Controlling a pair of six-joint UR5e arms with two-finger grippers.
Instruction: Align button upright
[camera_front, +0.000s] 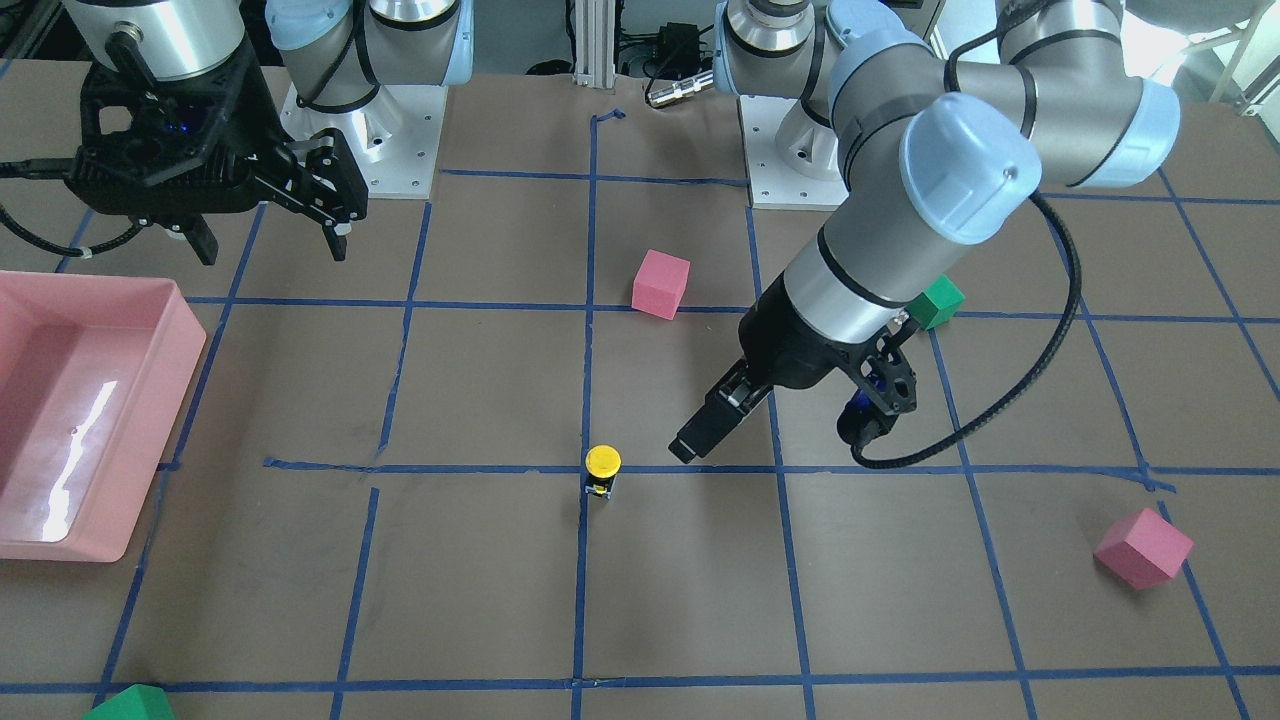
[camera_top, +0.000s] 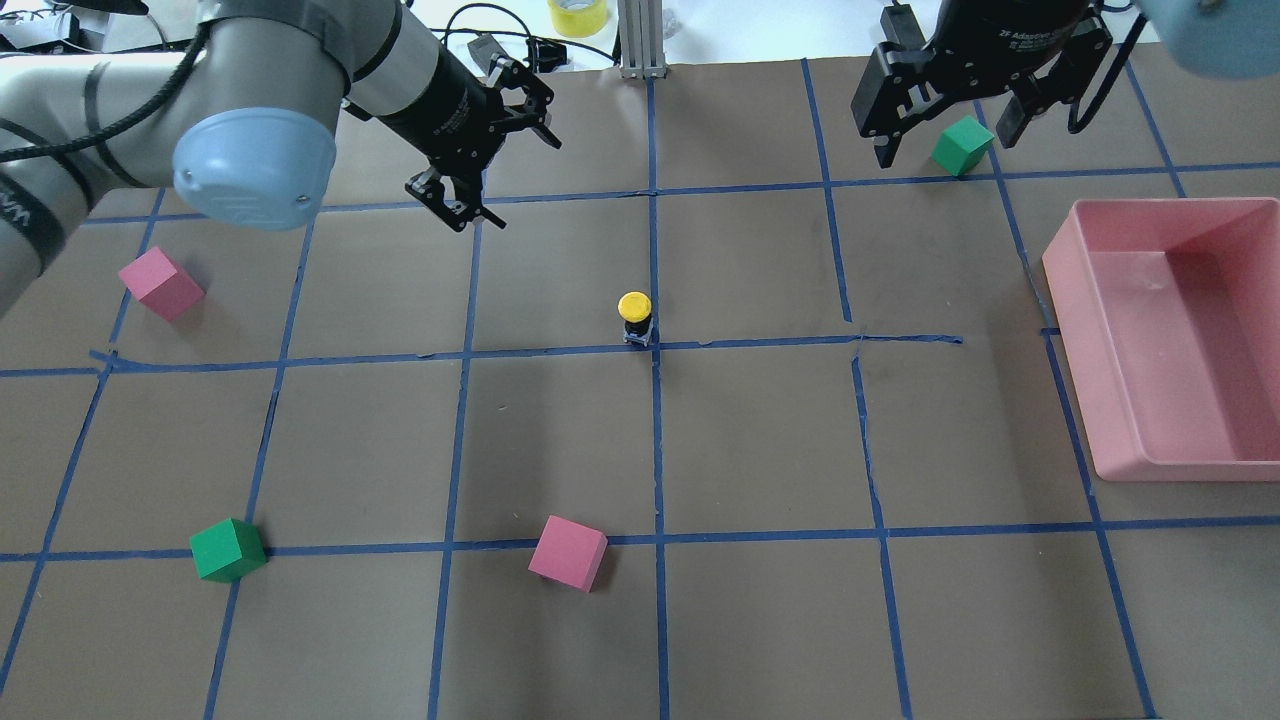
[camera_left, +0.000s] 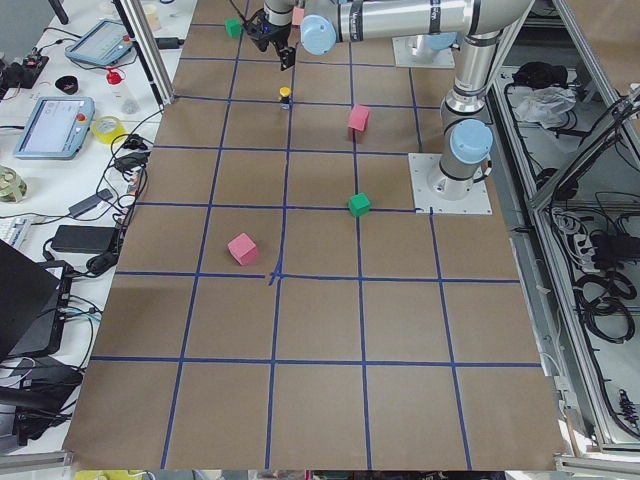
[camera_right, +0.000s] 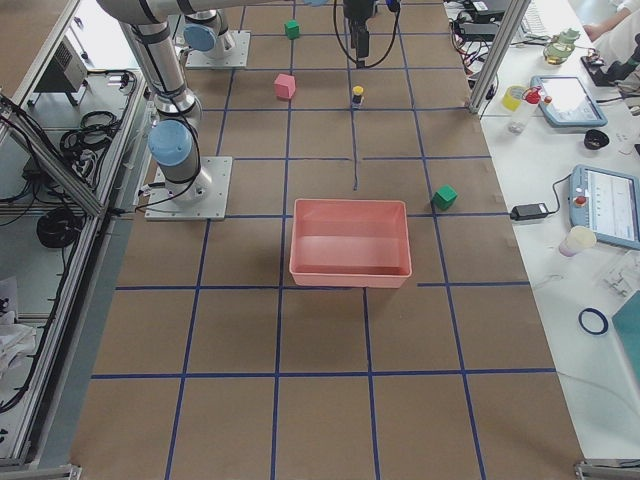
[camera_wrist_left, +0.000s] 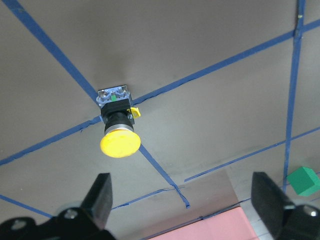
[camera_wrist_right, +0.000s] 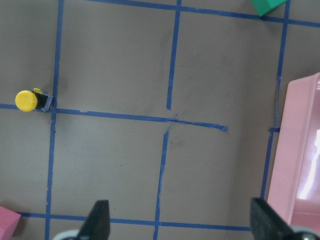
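Observation:
The button (camera_front: 602, 470) stands upright on a blue tape crossing at the table's middle, yellow cap up, black body and silvery base below. It also shows in the overhead view (camera_top: 635, 318), the left wrist view (camera_wrist_left: 119, 135) and the right wrist view (camera_wrist_right: 27, 100). My left gripper (camera_front: 695, 440) is open and empty, tilted and raised off the table to the button's side, apart from it (camera_top: 462, 208); its fingers (camera_wrist_left: 100, 195) stand wide apart. My right gripper (camera_top: 948, 135) is open and empty, high above the table near the tray side (camera_front: 270, 240).
A pink tray (camera_top: 1075, 330) sits on my right. Pink cubes (camera_top: 161, 283) (camera_top: 567, 552) and green cubes (camera_top: 227, 549) (camera_top: 962, 145) are scattered over the blue tape grid; the far green cube lies beyond my right gripper.

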